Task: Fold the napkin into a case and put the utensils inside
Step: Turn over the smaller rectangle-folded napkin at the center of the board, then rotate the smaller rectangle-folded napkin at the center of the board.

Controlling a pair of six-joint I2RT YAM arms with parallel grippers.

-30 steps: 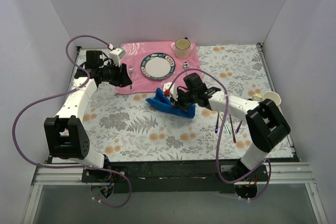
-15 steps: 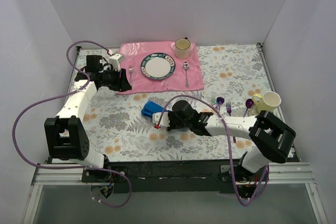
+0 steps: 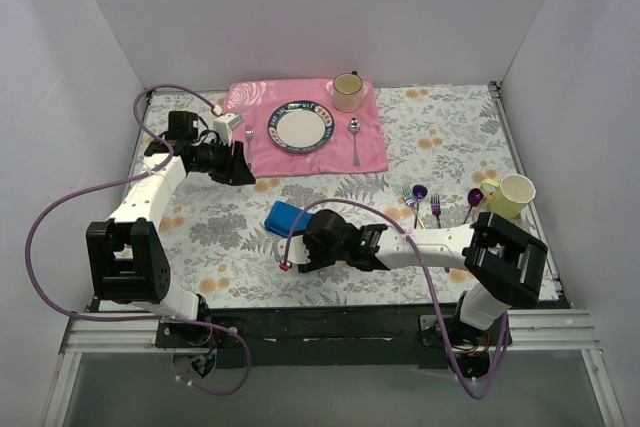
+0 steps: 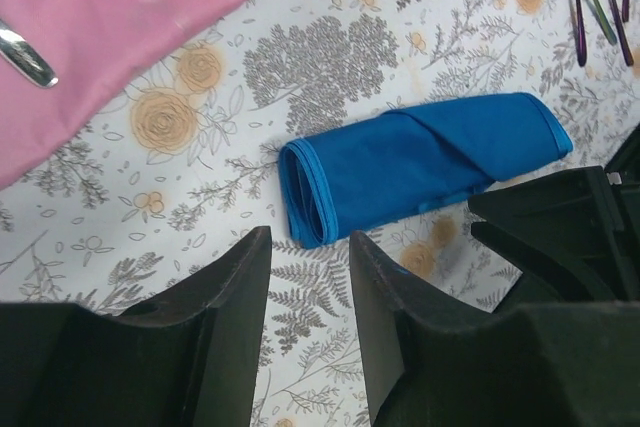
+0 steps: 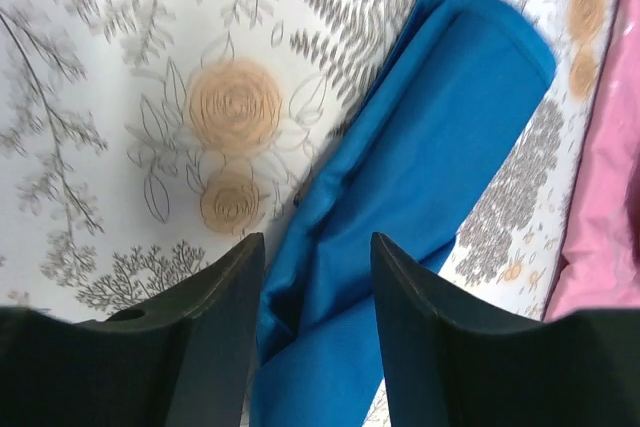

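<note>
- The napkin [image 3: 287, 218] lies folded into a narrow blue case on the bench [image 3: 220, 247].
- The utensils [image 3: 425, 202] lie bare well to its right, none inside.
- The right end effector [image 5: 315, 247] hovers over the cloth, jaws wide and empty.
- The left end effector [image 4: 308, 277] is narrowly parted, also empty.
- Judging by this, loading the utensils remains.

Folded blue napkin [image 4: 420, 172] on floral tablecloth [image 4: 320, 57], pink placemat [image 4: 120, 17] corner
</note>
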